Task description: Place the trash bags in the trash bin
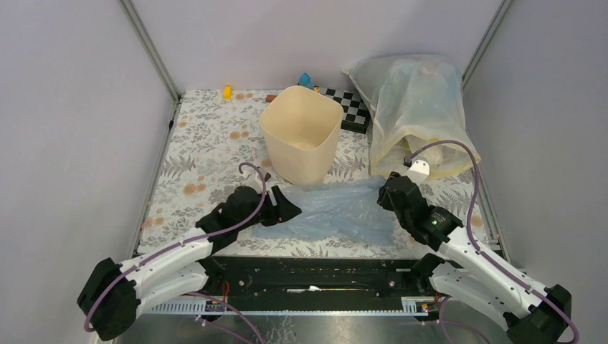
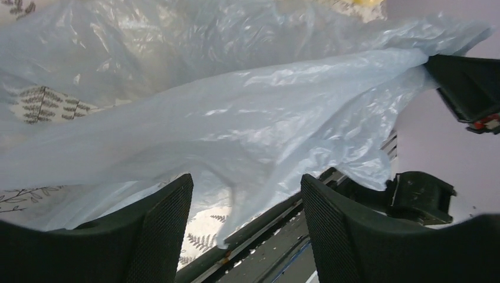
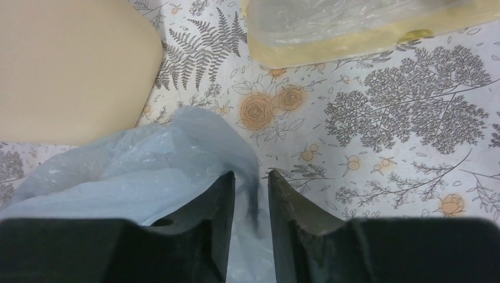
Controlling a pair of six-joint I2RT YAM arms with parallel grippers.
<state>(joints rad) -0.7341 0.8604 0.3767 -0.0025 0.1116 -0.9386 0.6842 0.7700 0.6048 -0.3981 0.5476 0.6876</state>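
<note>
The pale-blue trash bag (image 1: 330, 211) hangs from my right gripper over the floral cloth in front of the cream trash bin (image 1: 301, 132), which stands upright with little inside. My right gripper (image 1: 387, 190) is at the bag's right end, its jaws nearly closed on a fold of the bag (image 3: 135, 171); the bin's wall (image 3: 65, 65) is at upper left in that view. My left gripper (image 1: 290, 208) is open at the bag's left end. In the left wrist view the bag (image 2: 236, 130) stretches up toward the right gripper (image 2: 466, 82), and a loose flap hangs between my wide-open left gripper (image 2: 246, 194).
A large yellowish-clear plastic sack (image 1: 416, 107) leans at the back right, also in the right wrist view (image 3: 354, 29). A checkerboard (image 1: 351, 107) lies behind the bin. Small yellow (image 1: 227, 91) and blue (image 1: 306, 79) toys sit at the back edge. Walls enclose the table.
</note>
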